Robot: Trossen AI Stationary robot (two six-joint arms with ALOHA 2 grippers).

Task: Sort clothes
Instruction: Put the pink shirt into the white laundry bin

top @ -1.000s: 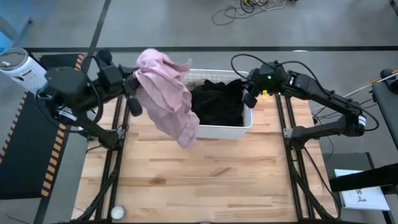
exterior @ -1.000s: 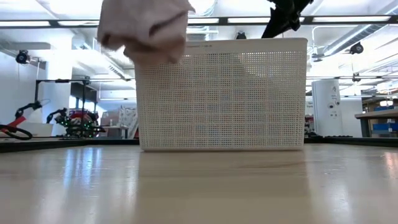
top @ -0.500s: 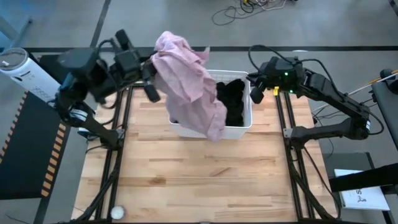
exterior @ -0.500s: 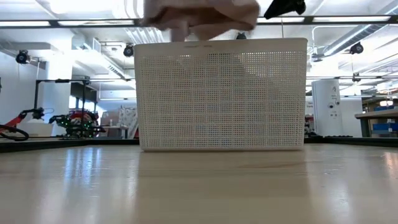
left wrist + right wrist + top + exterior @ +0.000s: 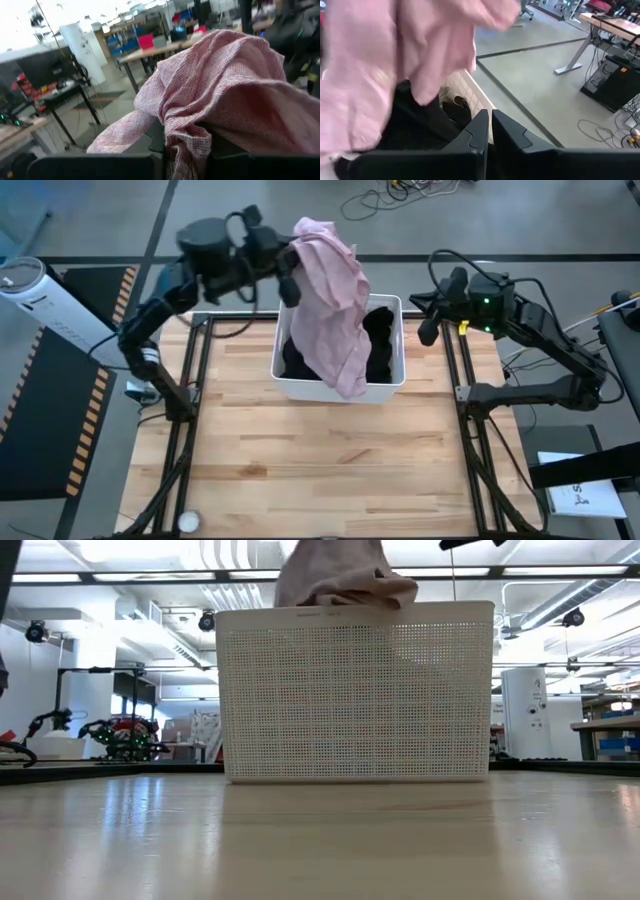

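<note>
My left gripper is raised over the far left corner of the white plastic basket and is shut on a pale pink garment. The garment hangs over the basket, and in the low view its lower end is about level with the rim of the basket. Black clothes lie inside the basket. My right gripper is shut and empty, just right of the basket's far right corner. My left gripper pinches a bunched fold of the pink garment between its two fingers, near the garment's upper end. The cloth drapes over and hides the fingertips. The fingers come roughly level from the table's left. The garment hangs slack below and beyond them, clear of the table.
The basket stands at the middle of the table's far edge. Bare wooden tabletop lies in front of it. A small white ball sits at the near left corner. A white cylinder stands off the table's left side.
My left gripper has swung toward the table's right and far edge, carrying the pink garment from left of the basket to over it. The garment has stayed hanging from the gripper, swaying. My right gripper has drawn back toward the table's right edge, away from the basket.
</note>
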